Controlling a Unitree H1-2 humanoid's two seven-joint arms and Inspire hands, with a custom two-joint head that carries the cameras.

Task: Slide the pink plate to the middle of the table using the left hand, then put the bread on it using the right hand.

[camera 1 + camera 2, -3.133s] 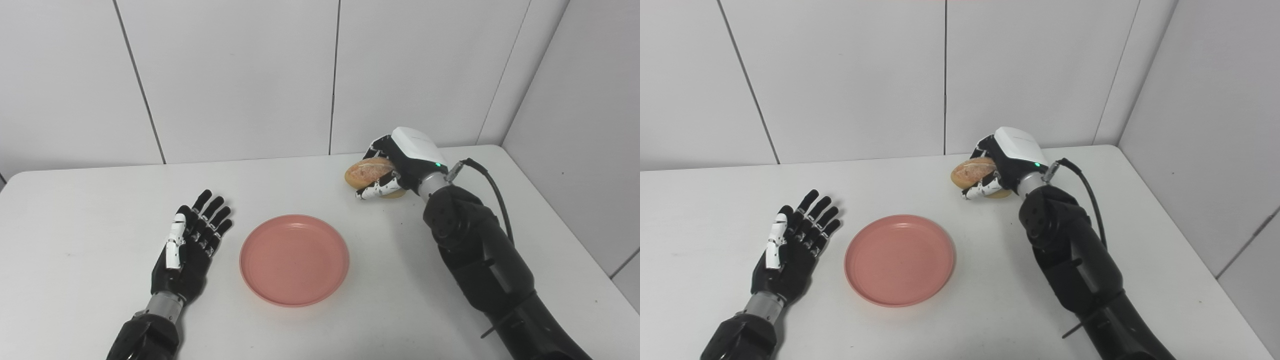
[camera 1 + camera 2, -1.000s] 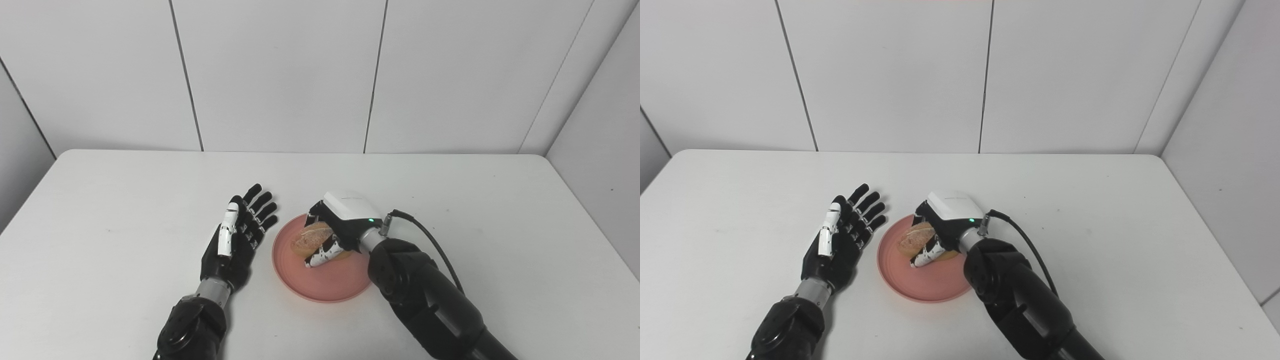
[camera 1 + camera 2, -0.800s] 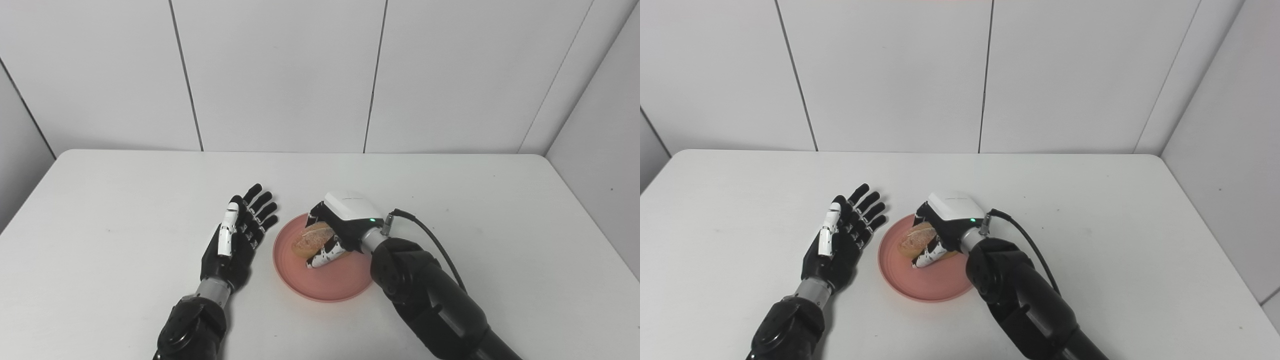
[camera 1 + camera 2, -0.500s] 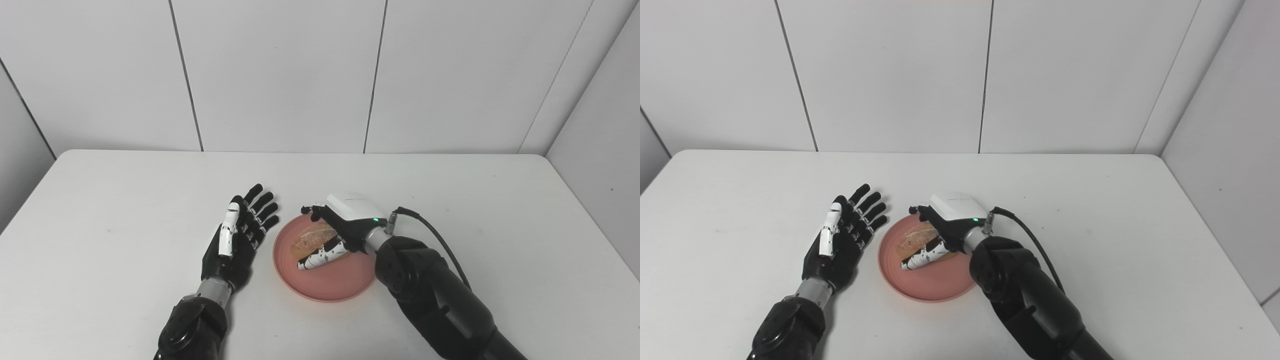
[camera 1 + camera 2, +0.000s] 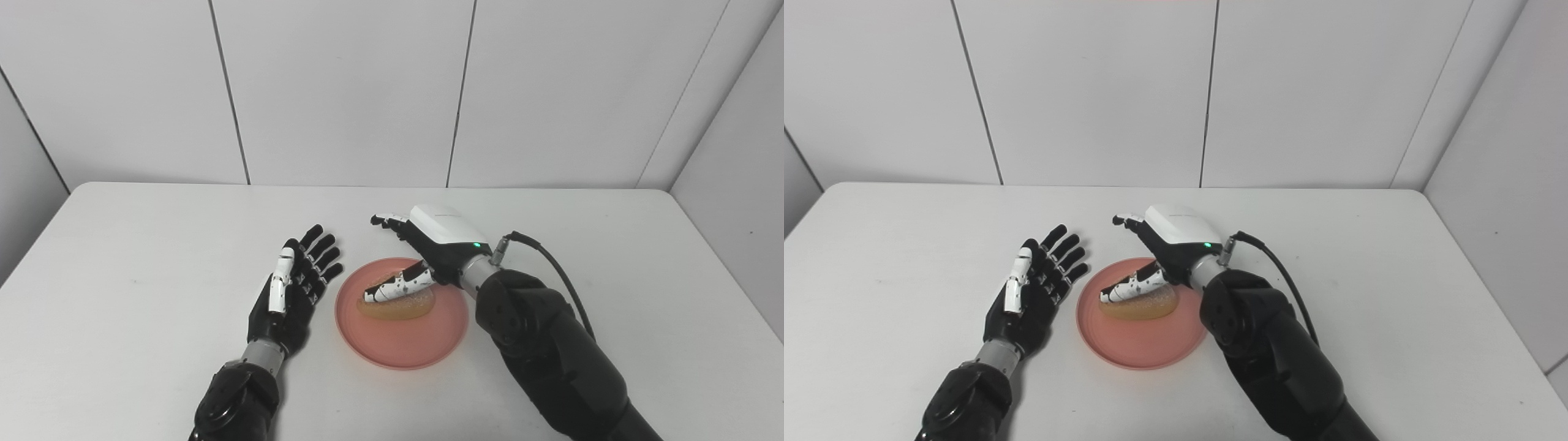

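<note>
In the left eye view, I am seeing the bread lying on the pink plate, its long axis running left to right across the plate's far half. My right hand is hanging just above and behind it with its fingers spread apart and holding nothing; the thumb is stretching over the loaf's top, and I cannot tell whether it is touching the crust. So the bread is lying below and toward me from those fingers, and I am judging that a clean retreat means lifting up and back to the right.

In the right eye view, I am seeing my left hand lying on the table just beside the plate's left rim, palm up, fingers apart, empty. The plate is sitting near the table's middle.
</note>
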